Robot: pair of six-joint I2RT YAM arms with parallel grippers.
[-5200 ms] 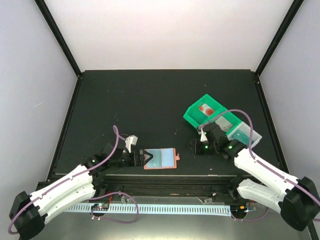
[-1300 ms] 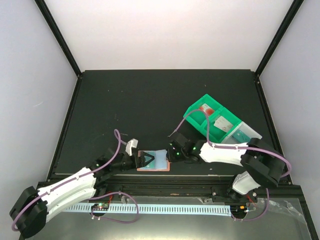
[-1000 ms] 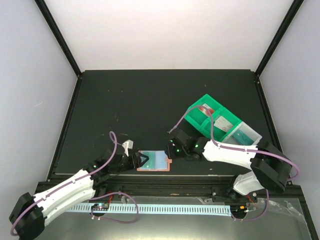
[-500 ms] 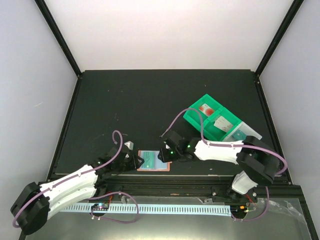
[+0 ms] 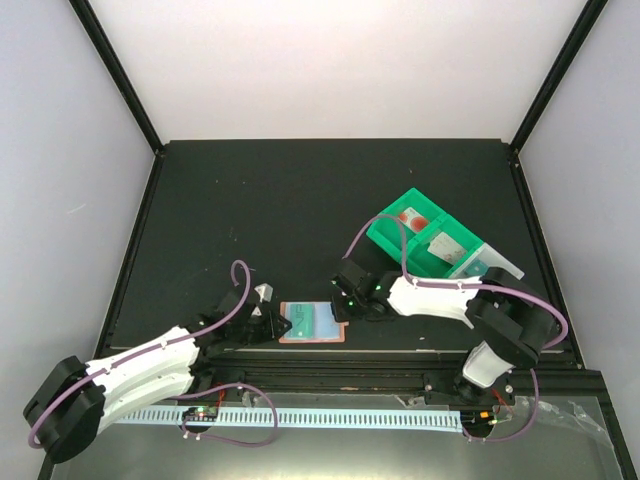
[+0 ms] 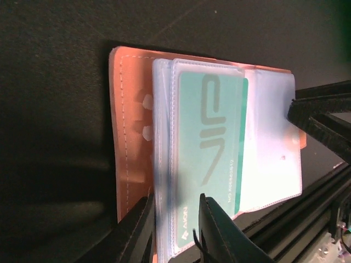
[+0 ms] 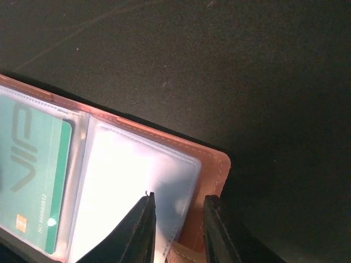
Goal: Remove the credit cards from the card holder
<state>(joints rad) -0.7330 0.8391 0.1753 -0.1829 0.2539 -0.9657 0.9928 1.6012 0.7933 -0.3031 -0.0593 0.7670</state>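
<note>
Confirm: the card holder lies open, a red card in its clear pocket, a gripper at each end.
Wrong colour: the left wrist view shows a teal credit card, not red. The card holder does lie open, left gripper and right gripper at its ends.

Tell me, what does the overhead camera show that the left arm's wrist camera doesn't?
Only the overhead view shows the green bin, the far side of the table, and the whole left arm and right arm. Only the left wrist view shows the white marks on the teal card and the stitching on the card holder. Both show the card holder lying open on the table, with the left gripper at its edge.
</note>
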